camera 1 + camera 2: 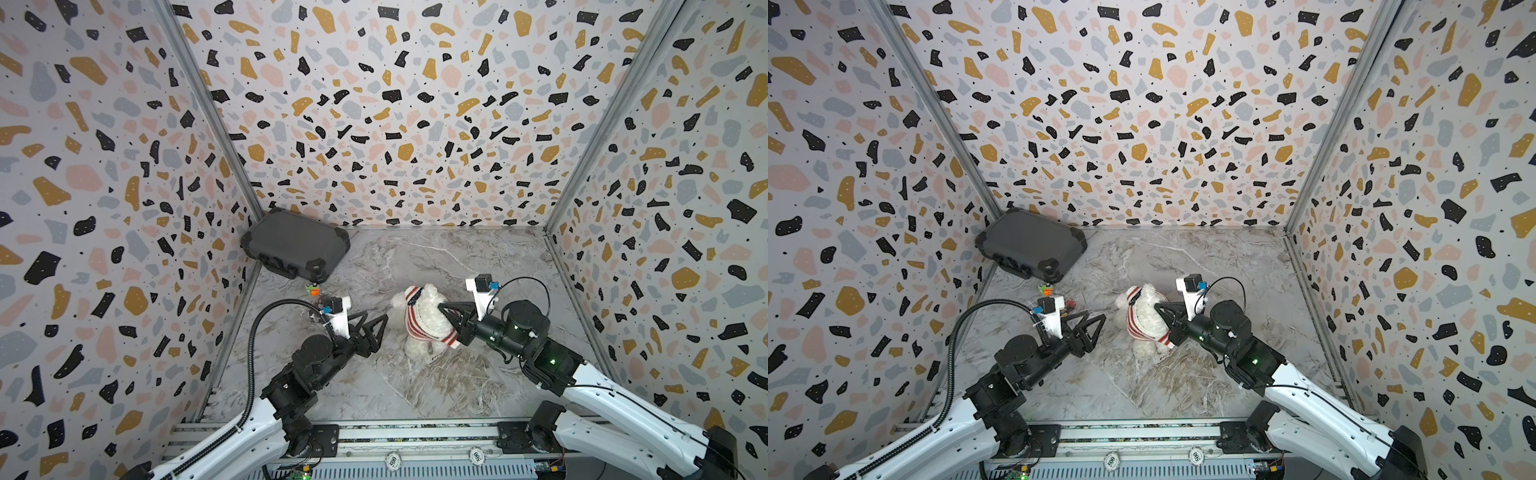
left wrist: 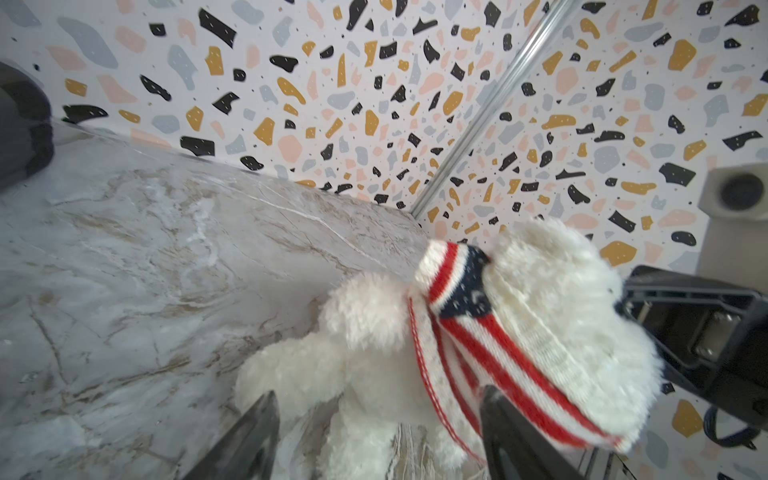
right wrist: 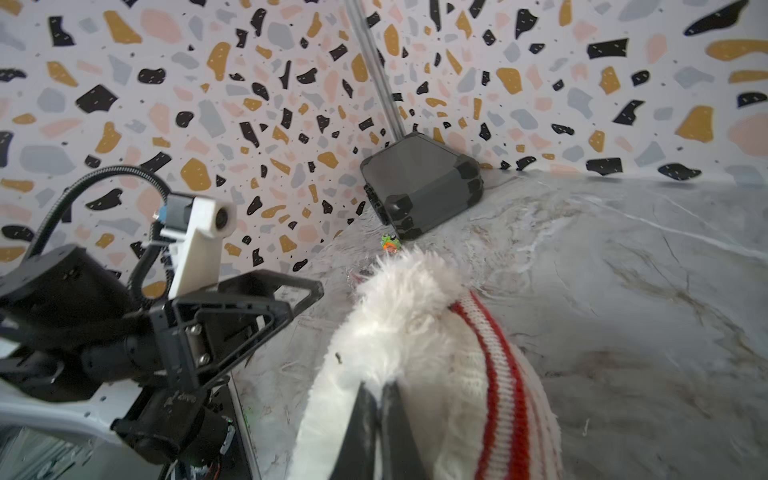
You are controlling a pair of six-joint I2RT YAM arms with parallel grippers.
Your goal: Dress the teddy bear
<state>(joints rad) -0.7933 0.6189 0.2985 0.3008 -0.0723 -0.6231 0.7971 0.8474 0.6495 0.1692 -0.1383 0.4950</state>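
The teddy bear point(image 1: 426, 320) sits mid-desk point(image 1: 415, 257). In both top views its long axis runs roughly from the far side to the near side, with white limbs toward the near edge; which end is the head is unclear there. A red-and-white striped sweater point(image 1: 411, 326) with a navy patch wraps its body. The right gripper point(image 1: 441, 308) is pinched tight on the bear's white fur. The left gripper point(image 1: 380, 330) is spread wide just beside the bear, not touching it. A dark grey case point(image 1: 295, 245) fills the far-left corner, with a small orange-green toy point(image 1: 313, 289) by it, both well apart from the bear. Round tokens point(image 1: 392, 460) on the front rail read "500".
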